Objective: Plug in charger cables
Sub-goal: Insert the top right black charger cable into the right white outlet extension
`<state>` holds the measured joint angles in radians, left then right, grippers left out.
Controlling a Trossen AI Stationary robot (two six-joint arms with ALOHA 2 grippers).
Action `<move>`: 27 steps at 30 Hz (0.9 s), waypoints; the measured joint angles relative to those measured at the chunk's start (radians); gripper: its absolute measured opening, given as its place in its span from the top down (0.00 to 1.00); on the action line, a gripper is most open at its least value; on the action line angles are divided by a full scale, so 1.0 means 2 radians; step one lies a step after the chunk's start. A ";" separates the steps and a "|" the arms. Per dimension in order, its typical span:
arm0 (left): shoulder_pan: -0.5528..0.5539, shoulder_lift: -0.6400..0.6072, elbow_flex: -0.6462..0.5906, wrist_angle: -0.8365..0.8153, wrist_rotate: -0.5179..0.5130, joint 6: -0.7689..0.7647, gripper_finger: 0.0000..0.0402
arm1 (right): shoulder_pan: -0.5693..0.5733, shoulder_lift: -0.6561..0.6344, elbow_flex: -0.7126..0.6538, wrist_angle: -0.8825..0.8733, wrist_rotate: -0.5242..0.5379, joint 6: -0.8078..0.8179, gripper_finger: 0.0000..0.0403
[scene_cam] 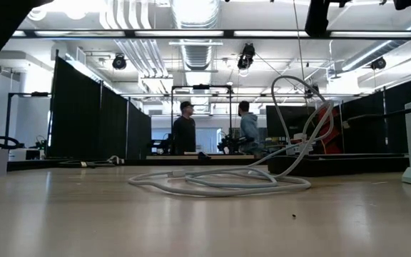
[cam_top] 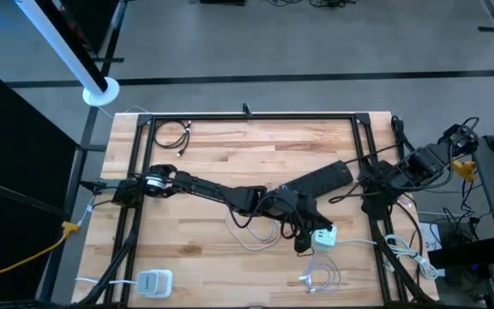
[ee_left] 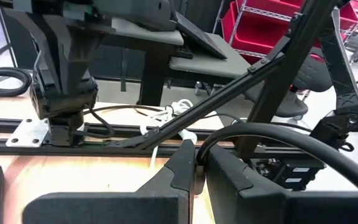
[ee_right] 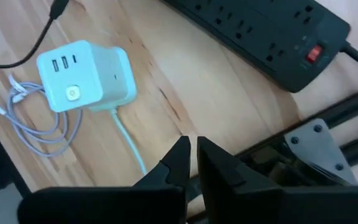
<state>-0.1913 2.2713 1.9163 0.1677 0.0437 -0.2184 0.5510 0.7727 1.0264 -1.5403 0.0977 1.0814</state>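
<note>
In the high view my left arm reaches across the table's middle, and my left gripper (cam_top: 302, 244) is shut on a thin black charger cable (cam_top: 270, 225) beside the white charger cube (cam_top: 322, 236). The cube (ee_right: 82, 74) lies on the wood with its USB ports showing, and the cable's small plug (ee_right: 58, 9) is near it. A loose white cable (cam_top: 256, 237) lies looped at the middle. Another white coil (cam_top: 320, 276) sits near the front edge. My right gripper (ee_right: 192, 148) is shut and empty over the right rail (ee_right: 319, 140), near the black power strip (cam_top: 320, 178). My left gripper pinches the black cable (ee_left: 199, 149) between its two fingers (ee_left: 179, 165). From the fingers the cable arcs up and away over the table (ee_left: 278, 134). Which stretch of the cable this is cannot be told, since the plug end lies outside the left wrist view.
A black cable coil (cam_top: 171, 135) lies at the far left, and a white charger block (cam_top: 154, 281) at the near left. More white cords (cam_top: 401, 249) hang by the right rail. A yellow cable (cam_top: 24, 253) runs off the table's left. Two people (scene_cam: 212, 128) stand far behind.
</note>
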 joint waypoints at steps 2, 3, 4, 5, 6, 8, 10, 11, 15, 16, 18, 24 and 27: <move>0.001 0.006 0.000 -0.002 0.002 0.000 0.96 | 0.000 -0.001 0.003 0.000 0.003 0.000 1.00; 0.001 0.010 0.000 -0.002 0.005 0.003 0.96 | 0.000 -0.001 0.005 0.001 0.003 0.000 1.00; 0.001 0.014 0.000 -0.003 0.011 0.012 0.96 | 0.000 0.000 0.007 0.003 0.004 -0.001 1.00; 0.001 0.015 -0.001 -0.005 0.016 0.024 0.96 | 0.000 0.000 0.007 0.002 0.005 -0.001 0.99; 0.001 0.016 -0.001 -0.006 0.019 0.038 0.96 | 0.000 0.000 0.007 0.002 0.010 -0.001 0.99; 0.001 0.017 -0.001 -0.004 0.026 0.061 0.96 | 0.000 0.000 0.007 0.003 0.024 0.000 0.99; 0.003 0.017 -0.001 -0.009 0.026 0.070 0.96 | 0.000 0.000 0.007 0.006 0.032 0.000 0.99; 0.004 0.017 -0.001 -0.019 0.027 0.070 0.96 | 0.000 0.000 0.007 0.006 0.033 0.000 0.99; 0.011 0.017 -0.005 -0.045 0.027 0.086 0.96 | 0.000 0.000 0.007 0.010 0.034 0.000 0.99; 0.013 0.017 -0.006 -0.045 0.026 0.092 0.96 | 0.000 0.000 0.007 0.012 0.034 0.000 0.99; 0.014 0.017 -0.006 -0.044 0.026 0.102 0.96 | 0.000 0.000 0.007 0.017 0.038 0.000 0.99; 0.013 0.017 -0.006 -0.043 0.030 0.118 0.96 | 0.000 0.001 0.007 0.022 0.045 0.003 0.99; 0.014 0.024 -0.007 -0.021 0.048 0.118 0.96 | 0.000 0.001 0.007 0.031 0.045 0.004 0.99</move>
<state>-0.1626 2.3191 1.9033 0.1257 0.1395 0.0176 0.5510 0.7746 1.0405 -1.4788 0.1875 1.0889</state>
